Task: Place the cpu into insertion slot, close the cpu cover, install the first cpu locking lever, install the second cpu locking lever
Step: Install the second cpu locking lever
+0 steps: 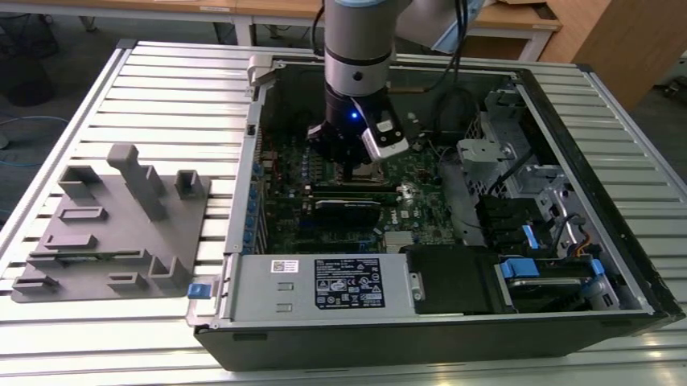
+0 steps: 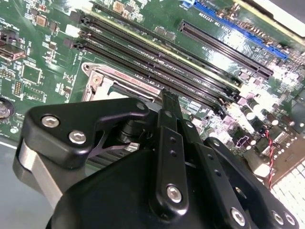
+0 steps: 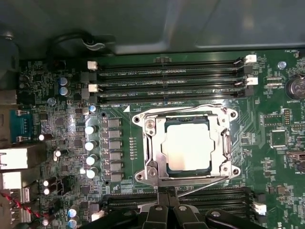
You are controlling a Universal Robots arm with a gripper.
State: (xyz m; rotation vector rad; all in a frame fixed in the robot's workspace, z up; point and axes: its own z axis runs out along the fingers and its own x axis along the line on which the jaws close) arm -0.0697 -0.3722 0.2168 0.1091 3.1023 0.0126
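1. Nearest the lens in the second wrist view is the black gripper [image 2: 167, 102]. Its linkage bars and bolts crowd the front, and its narrow tips reach down to the edge of the chip socket. The fingertips appear drawn close together, yet I cannot tell for sure how wide they stand or whether they grip anything.
2. In the first wrist view the gripper [image 3: 167, 202] tips sit just at the socket's edge, beside the locking lever.
3. The cpu [image 3: 187, 146], a pale silver square, lies flat in the insertion slot [image 3: 167, 128], whose dark rim shows as a thin border around the chip.
4. The cpu cover [image 3: 220, 138], a silver frame with a square window, lies down over the chip, with the chip's top showing through the window.
5. A thin wire lever [image 3: 190, 108] runs along the side of the socket nearest the memory slots; whether it is latched I cannot tell.
6. Long black memory slots [image 3: 167, 78] run in rows beside the socket on the green circuit board [image 3: 276, 162]; more rows lie on the socket's opposite side.
7. In the exterior view the arm [image 1: 359, 48] reaches down into the open computer case [image 1: 601, 161], with the gripper [image 1: 359, 165] over the socket.
8. A grey parts tray [image 1: 108, 225] sits on the slatted table [image 1: 172, 80], well apart from the socket, on the exterior view's left.
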